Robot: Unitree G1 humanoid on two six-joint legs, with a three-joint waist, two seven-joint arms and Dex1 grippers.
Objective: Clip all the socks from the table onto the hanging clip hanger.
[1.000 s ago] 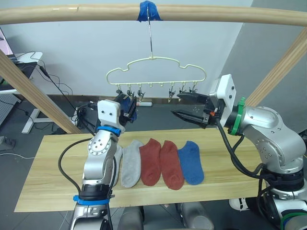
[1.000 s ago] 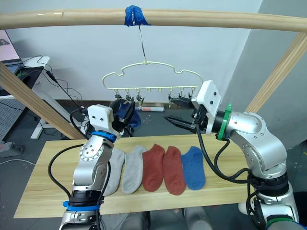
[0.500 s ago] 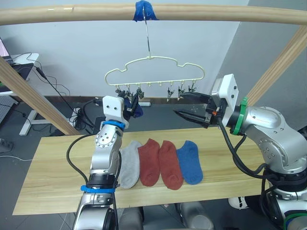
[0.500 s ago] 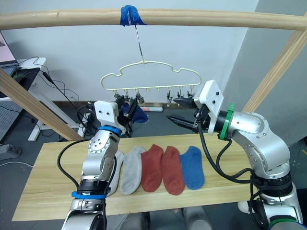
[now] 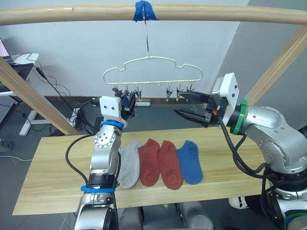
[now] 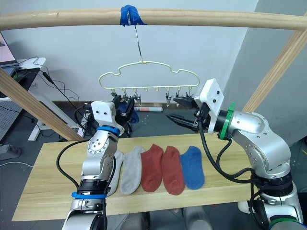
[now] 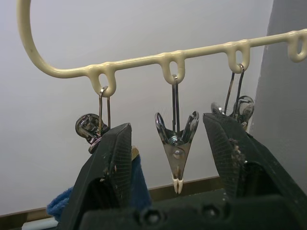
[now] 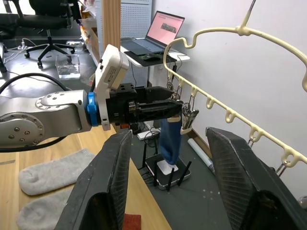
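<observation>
**Blue sock raised to the clips**

Your left gripper point(image 7: 175, 158) has its fingers spread around a clip point(image 7: 176, 143), blue sock point(image 8: 170, 141) beside one finger; I can't tell if it's clipped. Your right gripper point(image 5: 184, 106) waits with fingers apart, mid-frame. Five socks point(image 5: 160, 163) lie low on the table point(image 5: 48, 177); your arm hides part of one.

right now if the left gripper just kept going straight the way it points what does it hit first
Most likely the metal clip hanging from the clip hanger: it sits centred between the left gripper's open fingers, straight ahead. A blue sock already hangs beside the left finger. How near the clip is stays unclear.
</observation>
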